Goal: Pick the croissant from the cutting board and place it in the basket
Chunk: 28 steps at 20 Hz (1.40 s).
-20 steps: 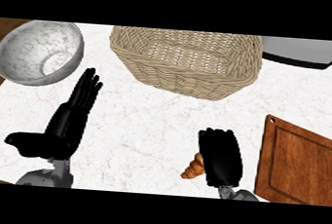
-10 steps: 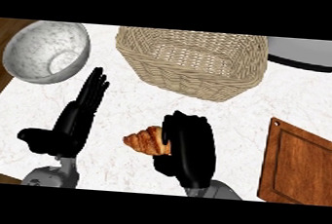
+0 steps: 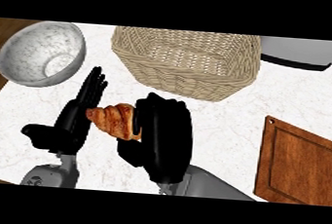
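We've carried the croissant left, nearer the basket.
Light, flaky, crushable: right hand fingers curl round its end.

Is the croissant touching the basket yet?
Apart. The head view shows bare counter between the croissant and the basket; the right hand holds the croissant short of it.

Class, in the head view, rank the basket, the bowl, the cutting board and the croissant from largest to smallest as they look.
1. basket
2. cutting board, though the picture's right edge cuts it off, so it may rival the basket
3. bowl
4. croissant, held in the right hand, clearly smallest
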Each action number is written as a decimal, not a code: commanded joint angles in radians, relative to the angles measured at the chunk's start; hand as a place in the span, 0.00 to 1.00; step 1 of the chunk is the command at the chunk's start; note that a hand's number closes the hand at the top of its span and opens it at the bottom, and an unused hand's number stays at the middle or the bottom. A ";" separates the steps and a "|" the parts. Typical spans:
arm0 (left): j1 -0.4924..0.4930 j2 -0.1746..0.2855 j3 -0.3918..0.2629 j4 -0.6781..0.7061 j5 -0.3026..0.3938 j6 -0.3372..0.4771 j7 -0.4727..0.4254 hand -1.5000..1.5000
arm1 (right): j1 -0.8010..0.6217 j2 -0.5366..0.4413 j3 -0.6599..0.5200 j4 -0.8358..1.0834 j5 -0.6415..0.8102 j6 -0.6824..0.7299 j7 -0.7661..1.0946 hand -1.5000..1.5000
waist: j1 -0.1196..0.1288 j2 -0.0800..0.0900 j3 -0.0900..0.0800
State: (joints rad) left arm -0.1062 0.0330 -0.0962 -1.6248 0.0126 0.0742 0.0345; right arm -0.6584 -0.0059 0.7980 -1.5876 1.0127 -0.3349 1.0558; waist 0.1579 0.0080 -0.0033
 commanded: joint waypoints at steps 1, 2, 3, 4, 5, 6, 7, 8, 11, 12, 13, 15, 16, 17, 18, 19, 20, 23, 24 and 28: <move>-0.004 -0.002 0.008 0.006 -0.006 0.015 0.010 0.50 | -0.153 0.006 -0.009 0.083 -0.034 -0.054 0.213 1.00 | -0.018 -0.003 -0.001; 0.009 -0.011 -0.001 0.033 -0.013 0.013 -0.026 0.50 | -0.155 0.006 0.014 0.086 -0.045 -0.042 0.248 1.00 | -0.024 -0.003 -0.003; -0.003 0.004 0.020 0.017 -0.003 0.013 -0.006 0.50 | -0.194 0.005 -0.003 0.116 -0.051 -0.033 0.263 1.00 | -0.028 -0.005 -0.002; -0.006 -0.013 0.006 0.041 -0.006 0.014 -0.011 0.50 | -0.234 0.005 -0.014 0.140 -0.037 -0.008 0.275 1.00 | -0.039 -0.005 -0.003; 0.026 0.013 0.027 0.009 0.011 0.001 -0.007 0.50 | -0.255 0.005 -0.006 0.166 -0.038 0.026 0.306 1.00 | -0.035 -0.012 -0.003; -0.009 0.002 0.027 0.018 0.000 0.019 0.003 0.50 | -0.279 0.005 0.012 0.202 -0.027 -0.009 0.310 1.00 | -0.048 -0.007 -0.002; -0.028 -0.001 0.033 0.038 -0.005 0.025 -0.009 0.50 | -0.333 0.005 -0.012 0.209 -0.062 0.042 0.320 1.00 | -0.053 -0.006 -0.002; -0.004 0.014 0.039 0.015 0.004 0.012 -0.012 0.50 | -0.350 0.005 -0.018 0.238 -0.065 0.029 0.338 1.00 | -0.045 -0.008 -0.002; -0.016 -0.001 0.032 0.034 -0.014 0.032 -0.019 0.50 | -0.383 0.005 -0.002 0.305 -0.099 -0.008 0.355 1.00 | -0.061 -0.002 -0.001; -0.008 -0.019 0.026 0.037 -0.008 0.040 -0.002 0.50 | -0.422 0.005 -0.021 0.307 -0.111 0.000 0.367 1.00 | -0.063 -0.004 0.000; -0.002 0.004 0.033 0.040 -0.006 0.018 -0.028 0.50 | -0.414 0.005 -0.013 0.350 -0.115 -0.055 0.352 1.00 | -0.053 0.001 -0.001; -0.001 0.003 0.030 0.019 0.001 0.016 -0.005 0.50 | -0.444 0.005 -0.014 0.359 -0.130 -0.062 0.363 1.00 | -0.069 -0.005 0.001; -0.005 0.024 0.067 0.032 0.016 0.011 -0.020 0.50 | -0.444 0.005 -0.018 0.386 -0.142 -0.087 0.345 1.00 | -0.069 -0.001 0.000; -0.025 0.019 0.073 0.058 0.009 0.021 -0.033 0.50 | -0.438 0.005 -0.005 0.385 -0.135 -0.087 0.362 1.00 | -0.084 -0.002 0.000; -0.010 0.017 0.065 0.046 0.000 0.026 -0.033 0.50 | -0.475 0.005 -0.032 0.419 -0.152 -0.084 0.344 1.00 | -0.079 -0.002 0.001; -0.002 0.024 0.067 0.021 0.014 0.017 -0.003 0.50 | -0.456 0.005 -0.018 0.449 -0.155 -0.105 0.328 1.00 | -0.081 -0.002 0.001; 0.012 0.031 0.072 0.008 0.020 0.011 -0.004 0.50 | -0.480 0.005 -0.043 0.455 -0.178 -0.090 0.318 1.00 | -0.085 -0.004 0.001; 0.007 0.013 0.036 -0.015 -0.014 0.034 0.027 0.50 | -0.514 0.005 -0.020 0.504 -0.205 -0.086 0.320 1.00 | -0.089 -0.005 0.002; 0.026 0.002 0.041 -0.024 -0.009 0.044 0.009 0.50 | -0.470 0.005 -0.004 0.544 -0.184 -0.142 0.283 1.00 | -0.096 -0.003 0.002; 0.054 -0.015 0.026 -0.012 -0.022 0.051 -0.025 0.50 | -0.498 0.005 0.011 0.575 -0.253 -0.116 0.264 1.00 | -0.106 -0.005 0.002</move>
State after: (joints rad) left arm -0.0799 0.0390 -0.0489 -1.6236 0.0068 0.1093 0.0209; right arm -1.1262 -0.0123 0.7916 -1.0474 0.7989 -0.4183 1.1551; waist 0.0639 0.0056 -0.0018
